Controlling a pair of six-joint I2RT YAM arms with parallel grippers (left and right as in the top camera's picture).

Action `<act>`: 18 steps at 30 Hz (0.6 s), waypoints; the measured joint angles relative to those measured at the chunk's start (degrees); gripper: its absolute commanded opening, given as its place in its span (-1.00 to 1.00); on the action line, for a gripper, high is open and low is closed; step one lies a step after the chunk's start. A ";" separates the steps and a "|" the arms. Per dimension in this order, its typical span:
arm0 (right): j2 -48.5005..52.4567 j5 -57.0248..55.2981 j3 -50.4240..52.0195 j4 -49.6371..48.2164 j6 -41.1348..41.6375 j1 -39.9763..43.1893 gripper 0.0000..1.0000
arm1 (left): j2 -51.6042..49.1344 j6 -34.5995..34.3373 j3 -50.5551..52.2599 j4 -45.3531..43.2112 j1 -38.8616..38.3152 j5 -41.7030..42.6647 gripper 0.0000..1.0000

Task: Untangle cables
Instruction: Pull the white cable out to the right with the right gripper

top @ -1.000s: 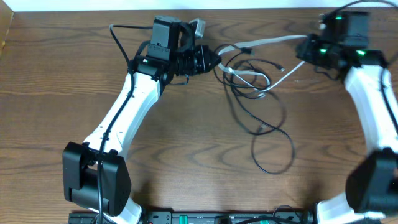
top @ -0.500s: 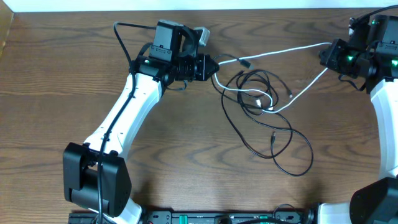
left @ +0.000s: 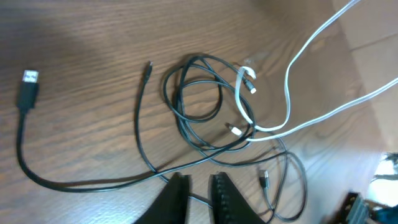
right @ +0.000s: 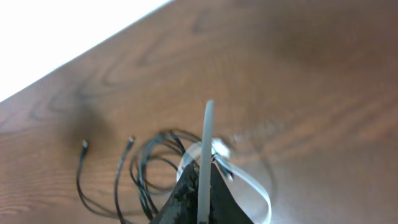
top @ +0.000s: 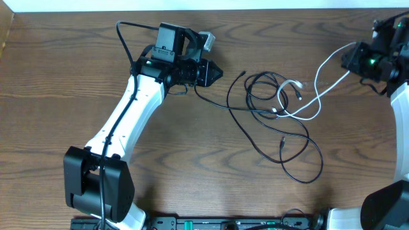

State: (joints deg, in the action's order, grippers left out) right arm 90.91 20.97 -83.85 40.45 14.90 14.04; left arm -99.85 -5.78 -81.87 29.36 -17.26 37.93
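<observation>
Two thin black cables (top: 279, 137) lie in a loose coil mid-table, with a long loop trailing toward the front. The white cable (top: 329, 88) runs from that coil up to my right gripper (top: 353, 61), which is shut on it; in the right wrist view the white cable (right: 207, 124) stands straight up between the closed jaws of the right gripper (right: 204, 165). My left gripper (top: 216, 70) sits left of the coil. In its wrist view the left gripper (left: 199, 180) shows a narrow gap, with a thin black cord lying on the table across it. The black coil (left: 198, 58) and a black USB plug (left: 28, 87) lie ahead.
The wooden table (top: 192, 166) ends at a white wall along the back. The left arm's own thicker black cord (top: 124, 29) arcs near the back edge. Both arm bases (top: 99, 185) stand at the front corners.
My right gripper has pulled further right with the white cable. The white cable's other end has come away from the left gripper, whose jaws have parted slightly. The black coil has shifted right.
</observation>
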 measured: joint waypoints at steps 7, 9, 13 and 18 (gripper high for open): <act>0.00 10.16 -7.87 -6.62 2.27 2.56 -0.98 | 0.00 0.26 0.00 2.40 0.00 -4.92 -0.85; 0.00 13.29 -12.96 -7.02 3.89 3.23 -0.98 | 0.00 0.26 0.00 2.56 0.00 -5.51 -0.85; -0.09 20.96 -25.66 -7.50 8.39 3.65 -0.98 | 0.00 0.26 0.00 2.58 0.00 -6.32 -0.85; -1.33 24.28 -36.59 -4.00 10.95 3.63 -0.98 | 0.00 0.28 0.00 2.58 0.00 -6.62 -0.85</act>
State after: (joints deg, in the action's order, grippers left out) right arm 89.58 45.25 -120.44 36.45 25.85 17.67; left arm -99.85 -5.50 -81.87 31.94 -17.26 31.31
